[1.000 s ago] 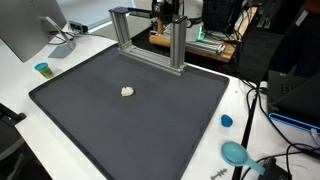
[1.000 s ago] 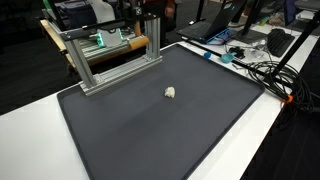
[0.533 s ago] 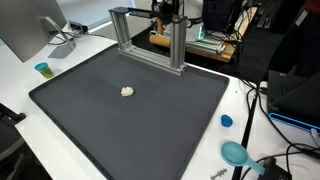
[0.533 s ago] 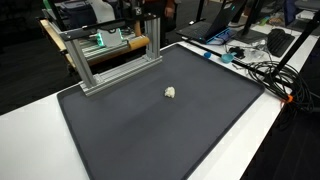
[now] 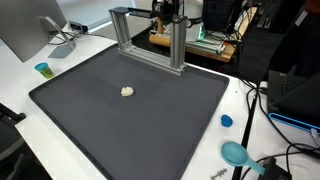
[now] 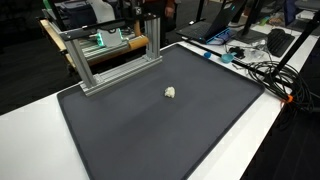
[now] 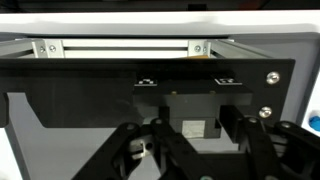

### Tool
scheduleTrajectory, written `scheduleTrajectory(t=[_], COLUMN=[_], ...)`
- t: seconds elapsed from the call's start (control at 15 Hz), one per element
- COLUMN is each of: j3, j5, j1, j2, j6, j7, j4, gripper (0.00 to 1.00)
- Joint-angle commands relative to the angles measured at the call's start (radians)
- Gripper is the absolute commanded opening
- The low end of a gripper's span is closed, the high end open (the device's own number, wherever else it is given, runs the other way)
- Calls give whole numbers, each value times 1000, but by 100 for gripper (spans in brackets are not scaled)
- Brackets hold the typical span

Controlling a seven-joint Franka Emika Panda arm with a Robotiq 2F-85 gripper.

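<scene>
Exterior views: white lump [image 5: 127,91] well inside mat [image 5: 150,130], frame [image 5: 178,48] along 1 edge

a silver aluminium frame bar [image 7: 120,47] with bolted brackets runs across the top. below it a flat black matte panel [image 7: 90,88] fills the middle, with two small white labels [image 7: 147,82] and two silver screws [image 7: 272,77] at its right edge. the black linked arms of the claw [image 7: 190,158] spread along the lower edge, with the tips in view. a small pale patch [image 7: 137,151] between them is too blurred to name.
</scene>
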Motion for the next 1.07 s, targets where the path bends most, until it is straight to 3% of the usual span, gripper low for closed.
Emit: scheduleTrajectory(t=[0.0, 0.33, 0.73, 1.0], j3=[-19, -25, 33, 48], j5=[32, 48, 4, -24], j1=[33, 33, -34, -57], j2=[19, 35, 63, 193], j6=[-39, -18, 253, 307], j7=[-52, -61, 153, 194], j4=[24, 35, 61, 151], gripper=[25, 21, 21, 21])
